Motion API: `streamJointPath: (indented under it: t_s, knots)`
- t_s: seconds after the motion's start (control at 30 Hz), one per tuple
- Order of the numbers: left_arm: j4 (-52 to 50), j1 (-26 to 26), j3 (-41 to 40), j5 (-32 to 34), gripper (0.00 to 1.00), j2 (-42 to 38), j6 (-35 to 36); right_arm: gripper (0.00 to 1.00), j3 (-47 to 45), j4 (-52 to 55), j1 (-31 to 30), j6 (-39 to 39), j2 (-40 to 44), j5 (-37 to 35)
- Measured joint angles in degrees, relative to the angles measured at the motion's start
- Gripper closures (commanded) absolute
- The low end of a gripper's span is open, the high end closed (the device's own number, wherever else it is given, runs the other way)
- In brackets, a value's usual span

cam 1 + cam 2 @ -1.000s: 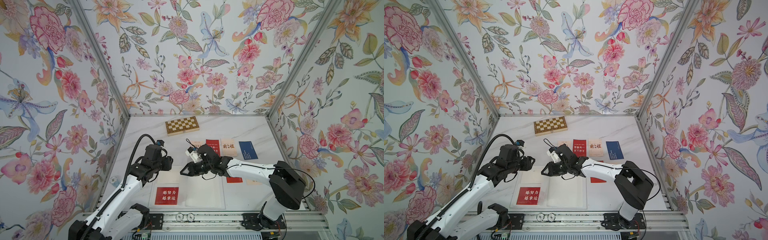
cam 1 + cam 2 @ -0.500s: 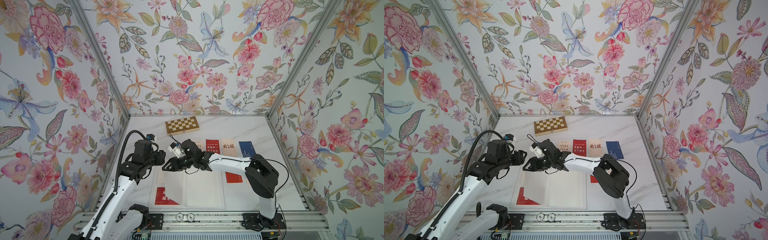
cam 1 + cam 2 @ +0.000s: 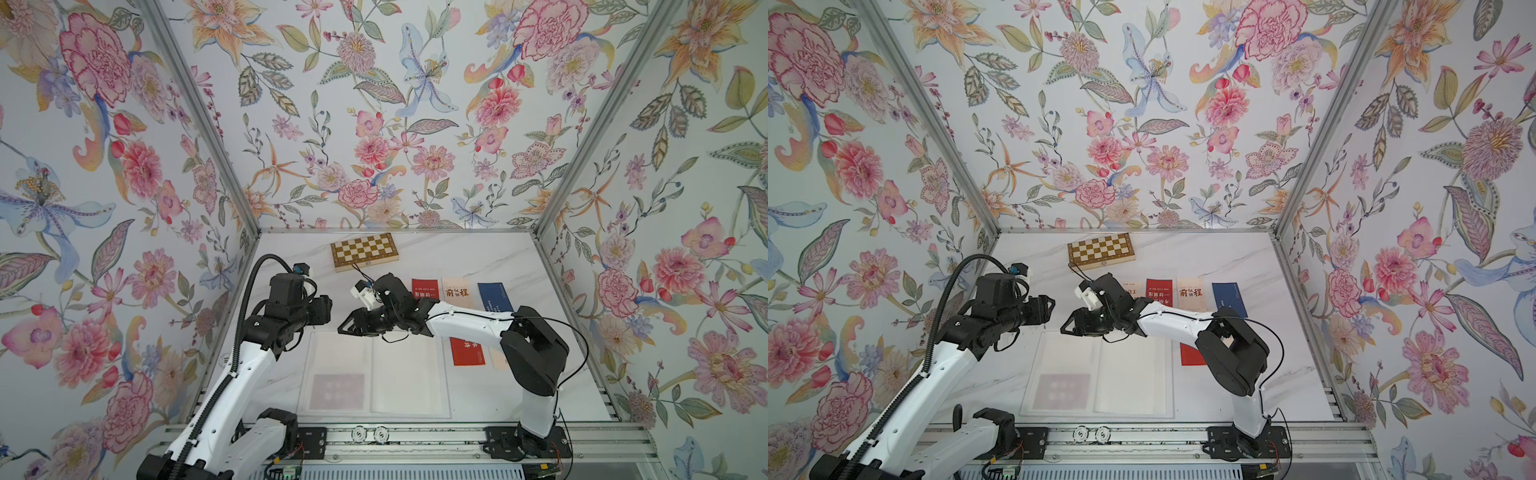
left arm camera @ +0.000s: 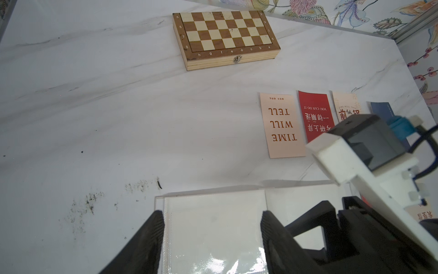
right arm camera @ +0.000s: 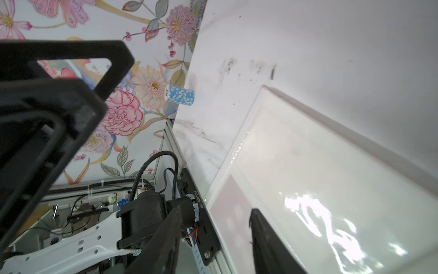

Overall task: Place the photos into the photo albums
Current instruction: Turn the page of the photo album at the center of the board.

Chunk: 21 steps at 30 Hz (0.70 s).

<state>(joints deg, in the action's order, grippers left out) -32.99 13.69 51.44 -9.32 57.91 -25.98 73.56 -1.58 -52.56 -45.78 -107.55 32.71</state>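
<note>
Cards like these photos (image 4: 283,125) look thin, light and fairly stiff. They lie flat on the slick marble table (image 4: 118,106), so you'd likely need to pinch a short edge. They sit in a row far right of the open photo album (image 3: 407,374), with more just right of it. Its glossy translucent sleeves look floppy. Your left gripper (image 3: 328,309) and right gripper (image 3: 346,325) hover over the album's far edge, jaws apart, empty.

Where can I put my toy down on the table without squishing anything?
Biggest bare patch: table left of the cards, between chessboard and album. Also the far right corner, past the navy card. Crowded right of the album: cards, with an arm over them.
</note>
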Motion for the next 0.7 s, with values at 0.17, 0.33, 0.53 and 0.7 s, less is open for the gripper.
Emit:
streamJointPath:
  t_s: [0.17, 0.33, 0.53, 0.7]
  knots:
    - [2.3, 1.7, 0.0, -0.5, 0.31, 2.8, -0.6, 0.51, -5.0, 3.7, 6.1, 1.9, 5.8, -3.9]
    - [6.3, 6.5, 0.0, -0.5, 0.31, 8.3, -1.7, 0.51, -5.6, 8.3, 11.2, 4.5, 7.9, -9.2]
    - [13.9, 10.1, 0.1, -0.5, 0.40, 17.3, -3.6, 0.51, -4.7, 14.6, 13.7, 7.1, 7.0, -15.8]
    - [18.6, 12.2, 3.1, -1.0, 0.48, 26.3, -5.2, 0.52, -0.4, 17.8, 14.4, 8.5, 1.7, -19.4]
